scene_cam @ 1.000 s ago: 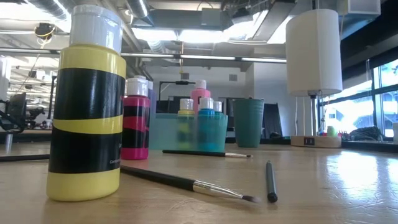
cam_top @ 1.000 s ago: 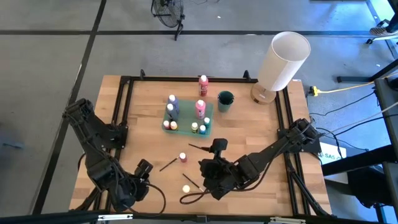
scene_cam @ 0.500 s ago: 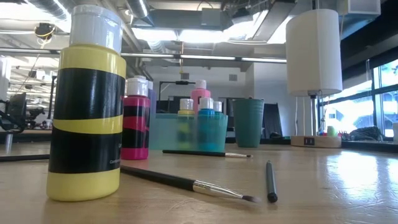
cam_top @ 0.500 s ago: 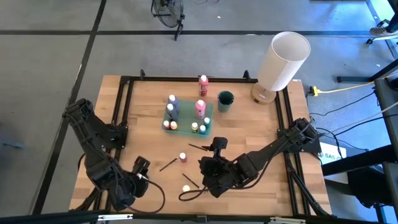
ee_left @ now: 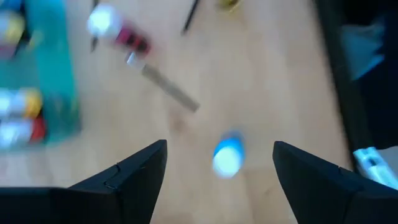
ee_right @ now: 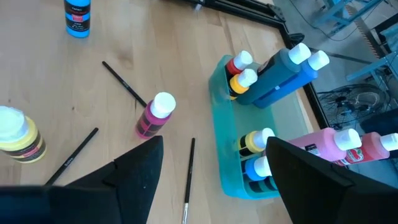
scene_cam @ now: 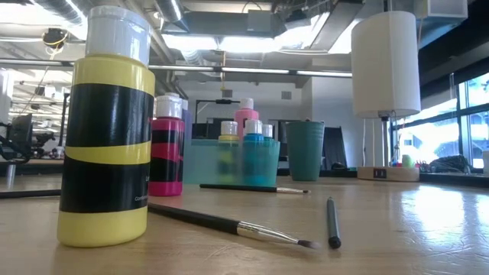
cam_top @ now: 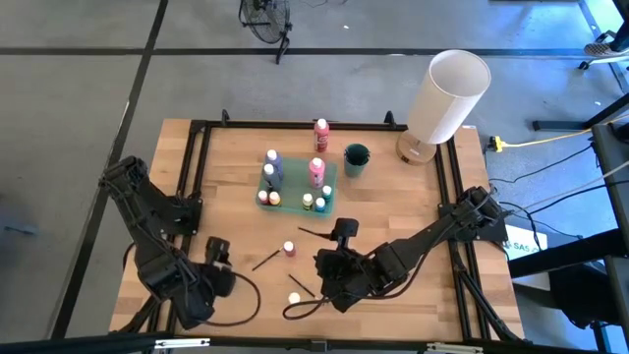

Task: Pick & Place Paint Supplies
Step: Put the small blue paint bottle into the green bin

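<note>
Left hand (ee_left: 217,163): released, fingers spread wide, hanging above the bench (cam_top: 236,157) near its 7 o'clock corner; a small blue bottle (ee_left: 227,154) stands beneath the gap.
Right hand (ee_right: 214,168): released, grasping nothing, at about 6 o'clock of the bench, facing the tray (ee_right: 225,152).
Supplies in place: teal tray near bench centre holds several white-capped bottles, among them a tall pink one (cam_top: 315,171) and a blue one (ee_right: 281,78); a green cup (cam_top: 356,158) stands at its 3 o'clock.
Supplies loose: a pink bottle (cam_top: 289,249) and a yellow bottle (cam_top: 293,297) stand at the tray's 6 o'clock; thin dark brushes (ee_right: 125,85) lie scattered around them.
Appearance: bottles small, glossy, upright, black-banded labels; brushes slender, lying flat.
Risk 1: loose bottles are narrow and likely topple if a finger clips the cap.
Risk 2: brushes lie flat on the wood, so a pinch may slide off or skid them.
Risk 3: both arms crowd the 6 o'clock edge; reaching together could make them collide.
</note>
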